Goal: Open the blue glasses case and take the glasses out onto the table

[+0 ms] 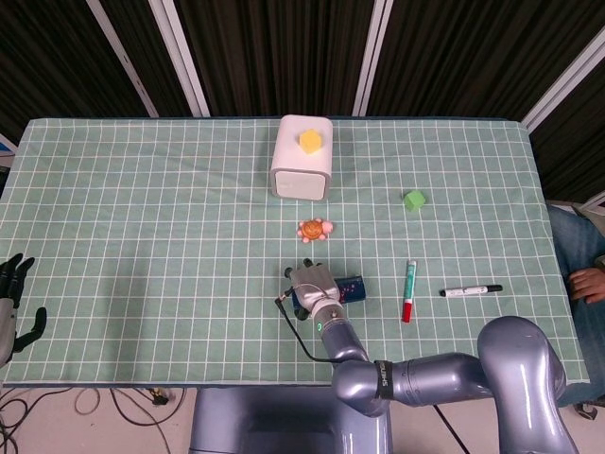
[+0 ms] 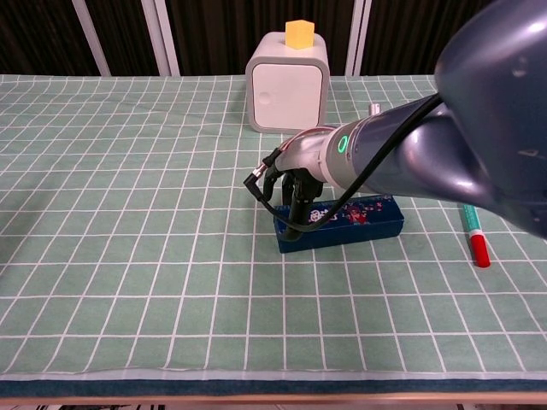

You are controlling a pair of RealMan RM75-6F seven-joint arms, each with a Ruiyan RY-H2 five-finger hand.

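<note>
Right hand [image 2: 301, 190] fingers [image 2: 298, 203] press down on the closed blue glasses case [image 2: 359, 220]; left hand [image 1: 13, 298] hangs spread, empty.

Setting: robot test lab. Evidence: surface [image 1: 142, 236] under green gridded cloth, dark slatted wall panels [image 1: 265, 57], loose cables [image 1: 57, 407] on floor, staged toy props.

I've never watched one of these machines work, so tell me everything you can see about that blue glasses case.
The blue glasses case is a long, narrow, dark blue box with a small red and white pattern on its top. It looks hard-sided and is shut, lying flat on the green checked tablecloth near the table's middle, lengthwise left to right. The right robot hand rests its dark fingers on the case's left end. A black cable loops beside that end. Nothing else touches it.
</note>
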